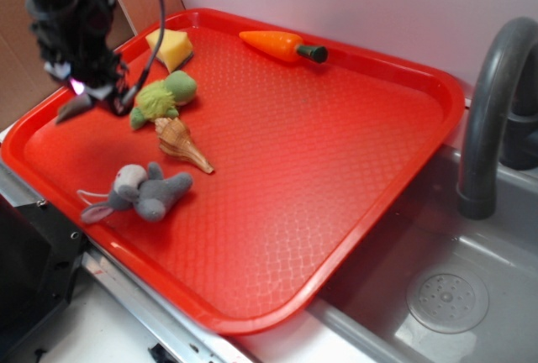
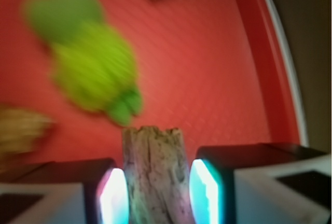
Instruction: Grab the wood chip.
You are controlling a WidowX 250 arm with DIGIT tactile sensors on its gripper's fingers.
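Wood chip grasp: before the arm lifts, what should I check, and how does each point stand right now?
1. Wood chip sits between the end effector pads: ok.
2. Pads touch the chip on both sides: cannot tell; the wrist view is blurred.
3. Chip centred between the pads: ok.
4. Green plush lies apart from the chip: ok.
5. Seashell lies away from the end effector: ok.
6. Chip already off the tray: cannot tell.

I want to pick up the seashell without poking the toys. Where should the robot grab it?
Probably from above, across the seashell's fat, rounded end, where the jaws get more surface than on its thin pointed tip. The green plush sits right beside that end, so come straight down.
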